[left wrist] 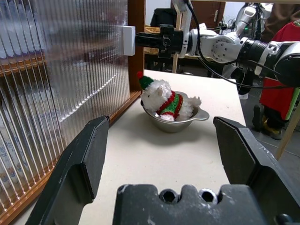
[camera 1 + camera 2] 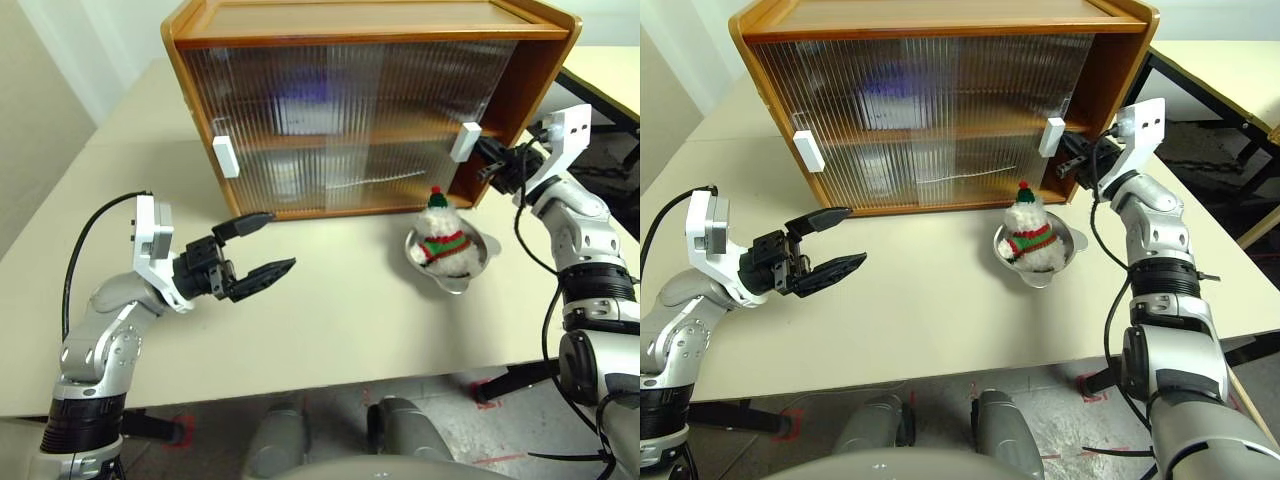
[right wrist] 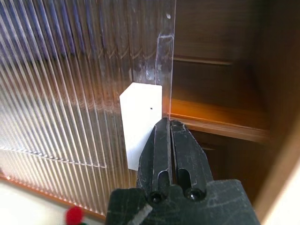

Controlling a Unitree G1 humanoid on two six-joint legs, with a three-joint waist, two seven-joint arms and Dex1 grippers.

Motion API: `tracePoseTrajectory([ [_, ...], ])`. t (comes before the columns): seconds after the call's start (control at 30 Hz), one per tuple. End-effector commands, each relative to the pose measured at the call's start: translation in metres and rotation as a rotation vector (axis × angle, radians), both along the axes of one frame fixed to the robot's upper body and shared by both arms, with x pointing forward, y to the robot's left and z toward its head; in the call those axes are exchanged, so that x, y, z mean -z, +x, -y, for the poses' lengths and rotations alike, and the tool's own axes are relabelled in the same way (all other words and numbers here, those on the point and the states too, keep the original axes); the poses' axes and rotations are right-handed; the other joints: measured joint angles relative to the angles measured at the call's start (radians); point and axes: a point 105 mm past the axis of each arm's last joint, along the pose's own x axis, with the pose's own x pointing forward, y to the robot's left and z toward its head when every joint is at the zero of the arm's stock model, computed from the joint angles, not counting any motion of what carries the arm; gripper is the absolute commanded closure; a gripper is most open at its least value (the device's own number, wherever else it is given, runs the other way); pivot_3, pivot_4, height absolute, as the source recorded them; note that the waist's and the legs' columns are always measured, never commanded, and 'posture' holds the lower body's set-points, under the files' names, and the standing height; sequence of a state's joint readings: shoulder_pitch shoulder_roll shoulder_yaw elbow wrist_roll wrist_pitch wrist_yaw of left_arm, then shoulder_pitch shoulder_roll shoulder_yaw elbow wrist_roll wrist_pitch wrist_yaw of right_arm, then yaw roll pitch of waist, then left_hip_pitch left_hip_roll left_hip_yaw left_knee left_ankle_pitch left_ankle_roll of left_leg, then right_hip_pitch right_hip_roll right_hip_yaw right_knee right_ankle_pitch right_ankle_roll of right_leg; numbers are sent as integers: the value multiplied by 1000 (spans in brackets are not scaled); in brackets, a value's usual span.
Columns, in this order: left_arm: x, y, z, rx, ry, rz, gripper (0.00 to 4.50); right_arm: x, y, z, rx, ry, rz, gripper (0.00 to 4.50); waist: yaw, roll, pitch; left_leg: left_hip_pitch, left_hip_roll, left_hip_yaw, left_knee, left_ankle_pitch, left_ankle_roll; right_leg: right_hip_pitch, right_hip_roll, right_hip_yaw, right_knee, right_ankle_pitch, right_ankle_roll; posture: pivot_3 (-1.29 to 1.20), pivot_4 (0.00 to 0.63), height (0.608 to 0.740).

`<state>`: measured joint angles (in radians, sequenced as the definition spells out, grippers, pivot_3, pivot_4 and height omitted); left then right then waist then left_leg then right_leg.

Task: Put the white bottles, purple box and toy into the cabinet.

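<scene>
We are holding our right gripper (image 3: 169, 123) pinched fully together, its tips resting at the edge of the right door's white handle (image 3: 140, 125), where the ribbed door (image 3: 70, 89) meets the open gap of the cabinet (image 2: 520, 80). From the head camera the handle sits at about twelve o'clock of the toy (image 2: 443, 237), and the gripper is reaching it from three o'clock. We judge the step in hand to be sliding this door aside so the toy can go in.

To do it well, we are keeping the closed tips flat against the handle's side and low on it, so they are not skating off the thin plate. The push should be running straight along the door's track toward nine o'clock, level, with no pressing into the ribbed panel, which could bind it.

Our left gripper (image 2: 255, 248) is hanging wide apart and empty over the tabletop (image 2: 330, 320), well clear at eight o'clock of the cabinet front. The toy is sitting in a metal bowl (image 2: 470, 268) just beside the cabinet's lower right corner. Pale shapes behind the doors may be bottles or box; we cannot tell.
</scene>
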<state>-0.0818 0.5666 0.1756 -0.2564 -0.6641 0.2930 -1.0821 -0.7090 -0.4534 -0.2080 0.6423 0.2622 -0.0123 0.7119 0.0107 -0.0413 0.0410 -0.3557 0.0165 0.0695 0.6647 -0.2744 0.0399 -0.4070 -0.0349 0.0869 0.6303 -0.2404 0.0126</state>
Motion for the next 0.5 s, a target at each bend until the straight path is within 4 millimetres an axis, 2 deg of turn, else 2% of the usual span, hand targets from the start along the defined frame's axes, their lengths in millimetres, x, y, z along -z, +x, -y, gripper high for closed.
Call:
tracePoseTrajectory([
  [0.03, 8, 0, 0, 8, 30, -16, 0, -4, 1, -26, -96, 9, 3, 4426, -1, 0, 0, 0, 0, 0, 0, 0, 0, 0, 0, 0, 0, 0, 0, 164, 0, 740],
  [0.3, 12, -2, 0, 0, 39, -21, 0, 2, -1, -72, -224, 33, -10, 4426, -1, 0, 0, 2, 0, 0, 0, 0, 0, -1, 0, -1, 5, 0, -1, 172, 0, 740],
  [0.5, 15, -3, 0, -6, 33, -33, 0, 2, -5, -93, -292, 54, -3, 4426, 5, 0, 0, 1, 0, 0, 0, -1, -1, -2, 0, -2, 7, 0, -2, 177, 0, 740],
])
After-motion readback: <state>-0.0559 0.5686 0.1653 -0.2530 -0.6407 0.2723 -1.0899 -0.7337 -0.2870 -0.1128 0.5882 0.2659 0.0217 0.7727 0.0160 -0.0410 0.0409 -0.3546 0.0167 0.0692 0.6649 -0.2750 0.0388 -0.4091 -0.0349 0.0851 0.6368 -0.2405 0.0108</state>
